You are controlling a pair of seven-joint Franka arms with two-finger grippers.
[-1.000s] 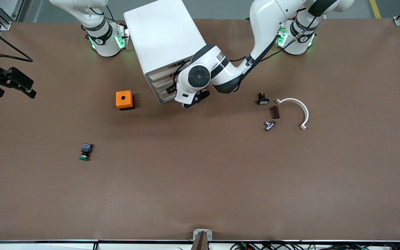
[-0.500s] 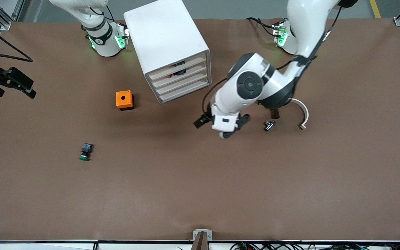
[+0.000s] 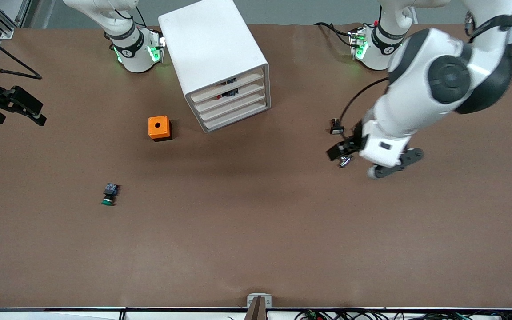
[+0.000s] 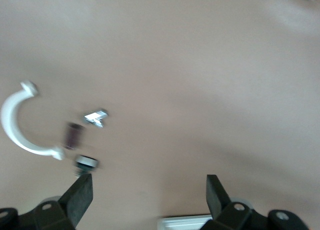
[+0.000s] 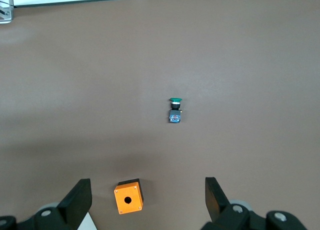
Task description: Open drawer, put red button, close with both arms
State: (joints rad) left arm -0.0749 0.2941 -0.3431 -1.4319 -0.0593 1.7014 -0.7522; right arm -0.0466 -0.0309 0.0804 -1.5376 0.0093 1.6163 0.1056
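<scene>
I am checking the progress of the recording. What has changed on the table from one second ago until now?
The left gripper, open and empty, left the front of the cabinet and swung toward the left arm's end of the table; it now hangs over the small parts near the white clamp. The right gripper, orange box and green button stayed put.

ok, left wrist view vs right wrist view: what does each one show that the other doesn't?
Only the left wrist view: the white curved clamp, a small dark brown block, a small metal fitting and a blurred small black part with a light cap, plus the left gripper with its fingers open.

Only the right wrist view: the green-capped button and the orange box with a hole, plus the right gripper, fingers open.

Both: bare brown table surface. Neither shows a red button.
</scene>
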